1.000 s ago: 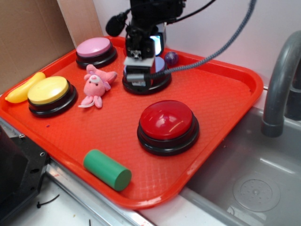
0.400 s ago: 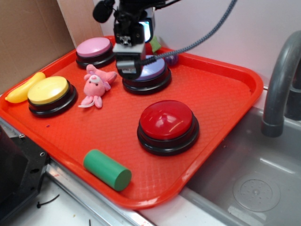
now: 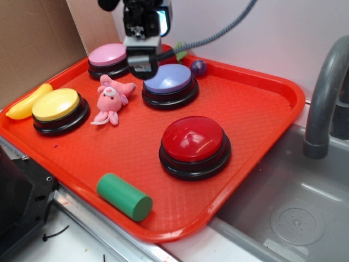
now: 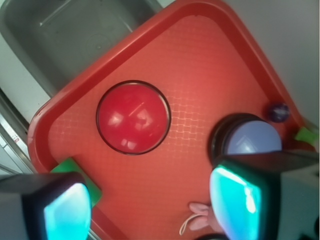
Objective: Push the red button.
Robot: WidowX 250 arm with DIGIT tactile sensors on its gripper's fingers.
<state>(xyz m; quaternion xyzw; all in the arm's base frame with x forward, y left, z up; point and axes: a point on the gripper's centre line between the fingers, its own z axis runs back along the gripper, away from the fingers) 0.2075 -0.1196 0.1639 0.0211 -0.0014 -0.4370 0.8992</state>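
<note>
End effector (image 3: 142, 64) hovers high over the middle of the red tray (image 3: 262, 117), between the yellow button and the red button, touching nothing. Wrist view shows its two fingers (image 4: 235, 197) set wide apart with nothing between them, so spread and empty.

The red button (image 3: 193, 140) sits near the front right of the tray, on its black base, well apart from the end effector and unpressed. In the wrist view it's fully visible, slightly left of the middle of the frame, not centred between the fingers.

Step in hand, as I read it: approach/reposition. No contact with the target yet.

Next move calls for:
- translate a short way right, until centred over the red dome
- then straight descent onto the dome's top
- closing the fingers first would probably give a more solid pressing face; spread fingers could straddle or slide off the glossy curve

Clutter: pink plush toy (image 3: 112, 98), yellow button (image 3: 56, 105) and green cylinder (image 3: 123, 195) sit left or front of the path, should not interfere. Sink (image 3: 289, 207) is beside the tray, off path.
</note>
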